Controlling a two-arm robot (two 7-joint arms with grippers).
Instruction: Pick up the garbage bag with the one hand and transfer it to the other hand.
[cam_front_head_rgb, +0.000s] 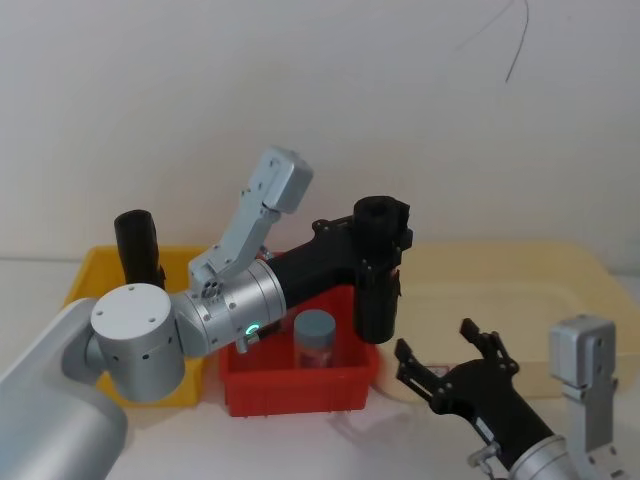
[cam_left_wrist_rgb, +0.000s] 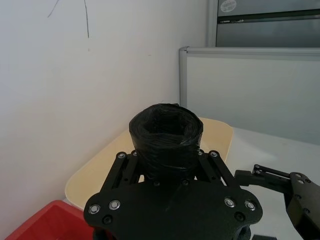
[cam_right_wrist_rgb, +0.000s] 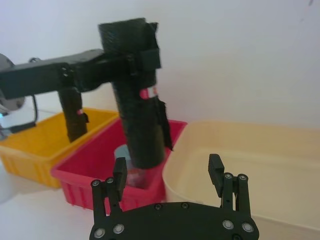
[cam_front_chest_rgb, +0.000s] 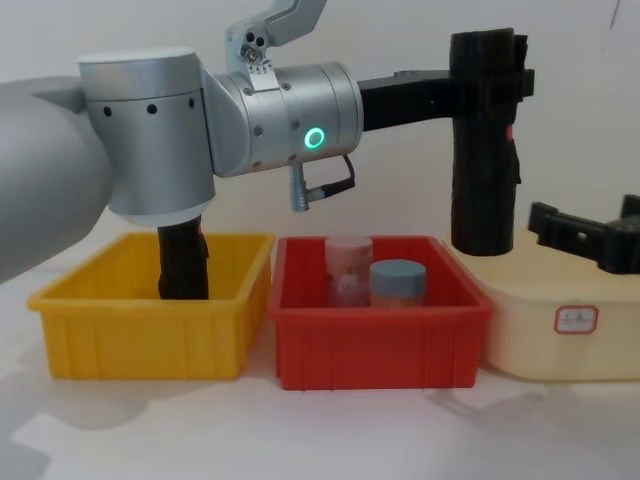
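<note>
Nearest you, your right gripper (cam_front_head_rgb: 440, 342) sits spread apart just right of the red bin (cam_front_head_rgb: 290, 392); over its right edge your left gripper (cam_front_head_rgb: 388, 238) clamps the upright garbage bag (cam_front_head_rgb: 375, 300) near its top, likely light, firm and slick, so grip its bare lower half.

The garbage bag (cam_front_chest_rgb: 482, 140) is rolled from thin black plastic film, crinkled and faintly shiny along its folds. The left gripper (cam_front_chest_rgb: 490, 85) and right gripper (cam_right_wrist_rgb: 167, 169) are finished in matt black, with bright metal screw heads set into them. The left arm (cam_front_chest_rgb: 270, 120) is cased in smooth silver metal with a satin sheen. The yellow bin (cam_front_chest_rgb: 150, 330) and red bin (cam_front_chest_rgb: 375, 350) are moulded in smooth, slightly glossy plastic; the cream tray (cam_front_chest_rgb: 530, 340) is duller. The pink-lidded jar (cam_front_chest_rgb: 348, 270) and blue-lidded jar (cam_front_chest_rgb: 397, 285) are of cloudy translucent plastic.
</note>
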